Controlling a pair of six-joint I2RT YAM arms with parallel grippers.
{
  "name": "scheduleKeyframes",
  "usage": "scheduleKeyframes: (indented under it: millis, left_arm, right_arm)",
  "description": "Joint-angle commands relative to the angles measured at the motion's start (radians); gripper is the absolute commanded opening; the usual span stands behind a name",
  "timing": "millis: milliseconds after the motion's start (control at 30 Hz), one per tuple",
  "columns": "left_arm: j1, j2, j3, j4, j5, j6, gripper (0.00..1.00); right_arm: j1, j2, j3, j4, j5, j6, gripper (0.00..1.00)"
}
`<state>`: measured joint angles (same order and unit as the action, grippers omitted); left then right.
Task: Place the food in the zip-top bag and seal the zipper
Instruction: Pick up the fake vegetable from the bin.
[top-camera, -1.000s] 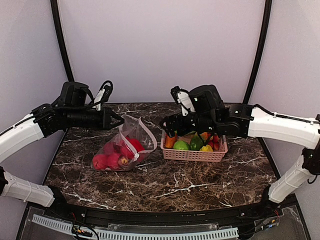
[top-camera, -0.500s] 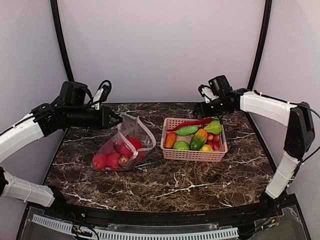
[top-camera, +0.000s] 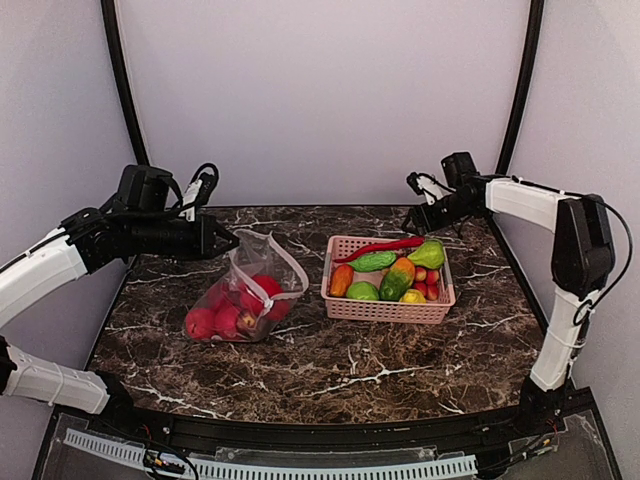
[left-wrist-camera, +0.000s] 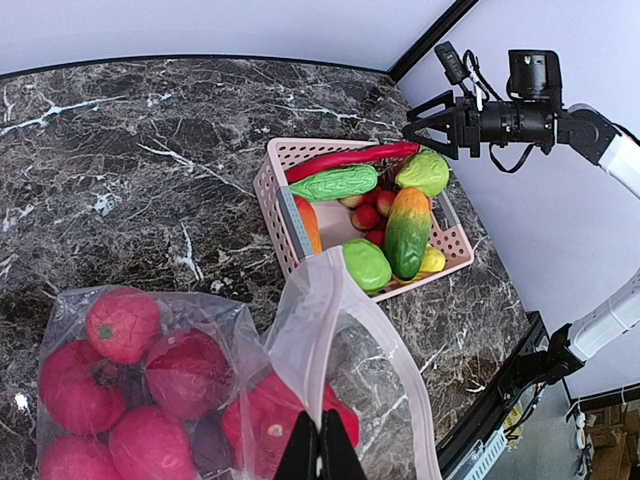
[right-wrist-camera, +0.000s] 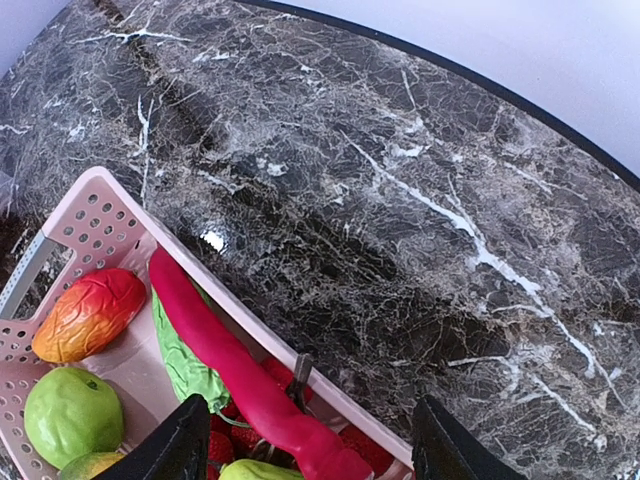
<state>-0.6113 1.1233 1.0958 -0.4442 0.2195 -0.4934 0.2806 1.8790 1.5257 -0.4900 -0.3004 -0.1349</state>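
zip-top bag (top-camera: 268, 256) holds red food (top-camera: 224, 316) (basket (top-camera: 385, 312) keeps mixed toy produce (top-camera: 397, 279))

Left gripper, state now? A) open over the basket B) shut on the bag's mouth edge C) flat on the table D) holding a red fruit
B: in the left wrist view the left gripper is pinched shut on the zip-top bag at its mouth edge, with the red fruits inside.

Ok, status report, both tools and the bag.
Left tool shut on the zipper, holding the zip-top bag mouth up. Right tool open, empty, past the basket. Red food inside; zipper unsealed.
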Motion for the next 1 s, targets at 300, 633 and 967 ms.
scheduleKeyframes:
  millis: [300, 633, 967]
  left_arm:
    - [0.012, -0.015, -0.012, -0.011, 0.001, 0.003, 0.01]
    - [0.015, -0.003, -0.002, -0.011, 0.011, 0.007, 0.01]
    - [0.016, 0.007, 0.007, -0.007, 0.019, 0.009, 0.01]
  right_arm:
    - [-0.021, 0.06, 0.008, -0.04, -0.036, -0.123, 0.58]
    - [-0.021, 0.039, -0.051, -0.047, -0.027, -0.134, 0.5]
    - [-0.021, 0.044, -0.058, -0.069, -0.022, -0.14, 0.5]
